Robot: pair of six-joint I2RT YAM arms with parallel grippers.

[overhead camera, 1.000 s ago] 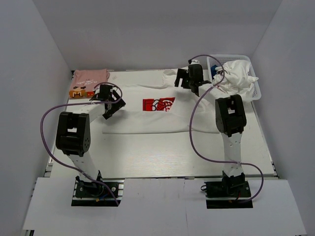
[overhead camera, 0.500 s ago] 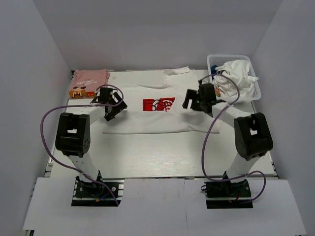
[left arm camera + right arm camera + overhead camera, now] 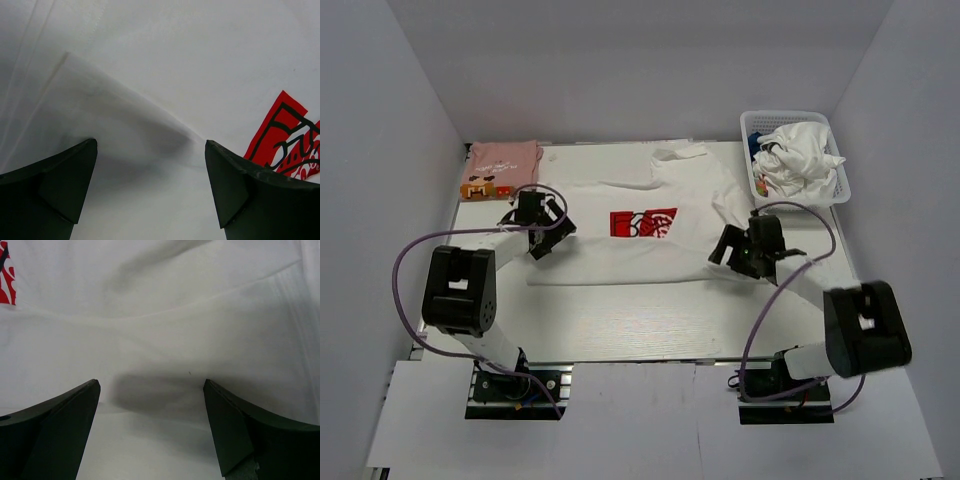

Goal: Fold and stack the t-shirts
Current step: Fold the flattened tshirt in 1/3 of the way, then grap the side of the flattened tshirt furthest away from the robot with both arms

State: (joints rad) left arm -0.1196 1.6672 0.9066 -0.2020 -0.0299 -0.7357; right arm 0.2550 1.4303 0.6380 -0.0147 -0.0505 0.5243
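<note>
The white t-shirt (image 3: 620, 250) with a red square print (image 3: 643, 223) lies spread flat in the middle of the table. The pink t-shirt (image 3: 502, 158) lies folded at the back left, its orange-brown print (image 3: 478, 187) at the near edge. My left gripper (image 3: 538, 238) is open over the white shirt's left side; the left wrist view shows shirt cloth (image 3: 150, 100) between its fingers and the red print (image 3: 287, 135) off to the right. My right gripper (image 3: 732, 252) is open low over the shirt's near right hem (image 3: 150, 405), with nothing held.
A white mesh basket (image 3: 840, 190) at the back right holds crumpled white cloth (image 3: 800, 160). White walls enclose the table on three sides. Purple cables loop from both arms over the table.
My right arm has swung from the back of the table near the basket down to the shirt's near right hem. The shirt's right side now lies smoother. The left gripper shifted slightly.
</note>
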